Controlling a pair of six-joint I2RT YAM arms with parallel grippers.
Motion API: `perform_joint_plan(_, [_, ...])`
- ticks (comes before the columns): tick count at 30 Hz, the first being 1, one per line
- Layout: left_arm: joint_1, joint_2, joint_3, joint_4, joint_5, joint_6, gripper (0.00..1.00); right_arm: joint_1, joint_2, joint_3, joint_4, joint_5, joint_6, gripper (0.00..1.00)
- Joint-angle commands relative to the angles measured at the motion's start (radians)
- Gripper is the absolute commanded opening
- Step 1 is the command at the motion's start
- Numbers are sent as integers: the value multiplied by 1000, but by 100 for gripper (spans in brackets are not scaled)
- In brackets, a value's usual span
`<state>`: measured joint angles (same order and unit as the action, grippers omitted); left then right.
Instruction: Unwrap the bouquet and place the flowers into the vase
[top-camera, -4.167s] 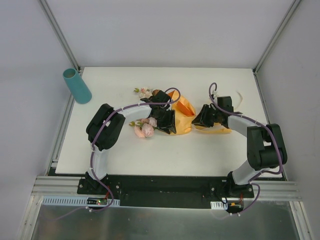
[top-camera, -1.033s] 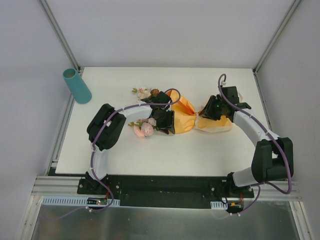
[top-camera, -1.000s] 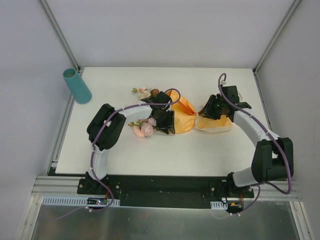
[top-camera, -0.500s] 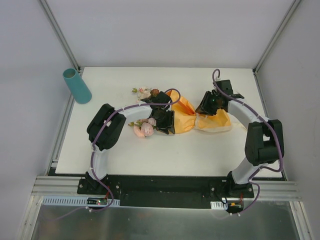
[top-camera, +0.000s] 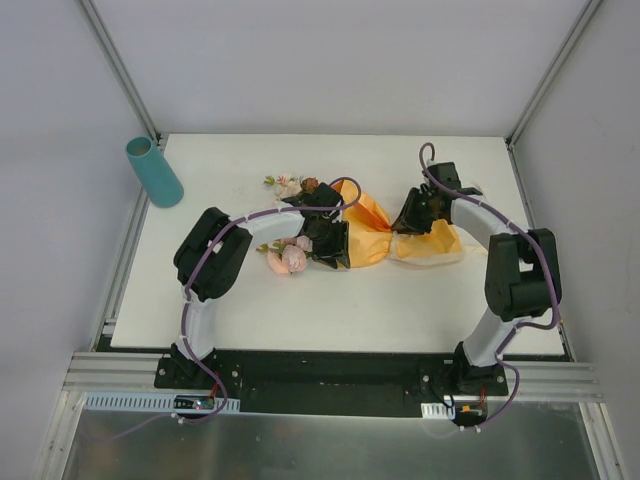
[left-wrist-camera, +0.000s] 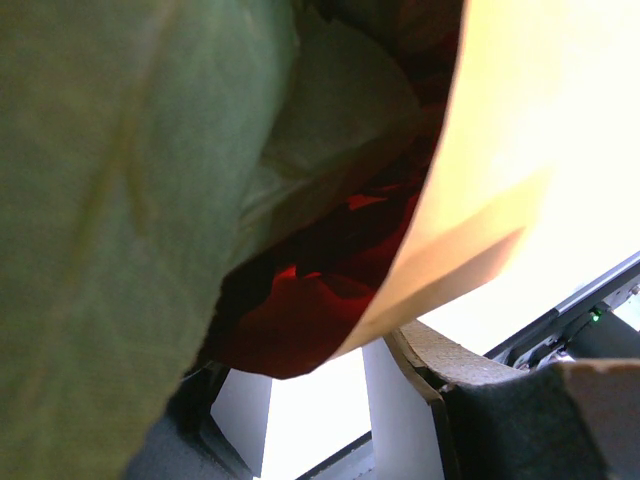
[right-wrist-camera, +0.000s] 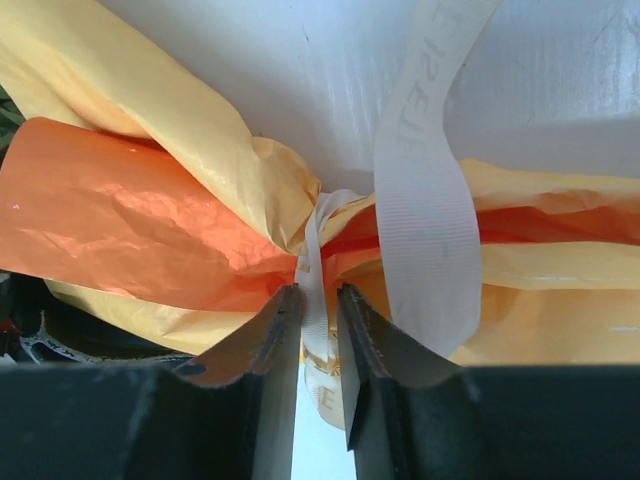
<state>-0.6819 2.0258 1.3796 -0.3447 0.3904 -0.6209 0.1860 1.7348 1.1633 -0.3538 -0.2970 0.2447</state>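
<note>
The white table (top-camera: 420, 300) is seen filling the middle of the top view. The bouquet (top-camera: 372, 232) is laid on its side at its centre, roses to the left, and is clamped by the left gripper (top-camera: 333, 243). The vase (top-camera: 153, 171) is placed at the upper-left corner, well apart. The cream ribbon (right-wrist-camera: 425, 200) is pinched by the right gripper (right-wrist-camera: 318, 330).

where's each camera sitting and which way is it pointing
Top external: above and behind the arms, looking down at the table; both arms show, left gripper on the bouquet, right gripper at its tied end.
Left wrist: pressed against the bouquet; one fingertip lower right.
Right wrist: looks along its fingers, pinching the cream ribbon.
Shared: orange wrapping paper in all three.
</note>
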Motion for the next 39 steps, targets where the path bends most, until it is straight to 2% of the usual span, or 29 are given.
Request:
perform_joint_plan(1, [-10, 4, 22, -27, -15, 6, 41, 4, 11, 41, -10, -4, -10, 23])
perform_joint_plan(5, [-10, 8, 21, -31, -25, 3, 40, 4, -9, 49, -4, 8, -5, 0])
perform_joint_plan(18, [-10, 53, 62, -134, -84, 13, 38, -17, -141, 75, -2, 7, 82, 0])
perform_joint_plan(26, [-10, 59, 64, -137, -82, 9, 38, -51, -127, 151, -17, 35, 102, 0])
perform_joint_plan(31, [-10, 56, 68, -139, -74, 6, 38, -42, -49, 184, -62, -51, 102, 0])
perform_joint_plan(34, [-10, 44, 67, -139, -77, 10, 38, -16, -52, 144, -56, -7, 93, 7])
perform_joint_plan(36, [-10, 47, 67, -139, -79, 13, 38, -19, -61, 133, -53, 2, 94, 0])
perform_joint_plan(39, [-10, 51, 67, -139, -76, 10, 38, -23, -75, 177, -66, 28, 90, 0])
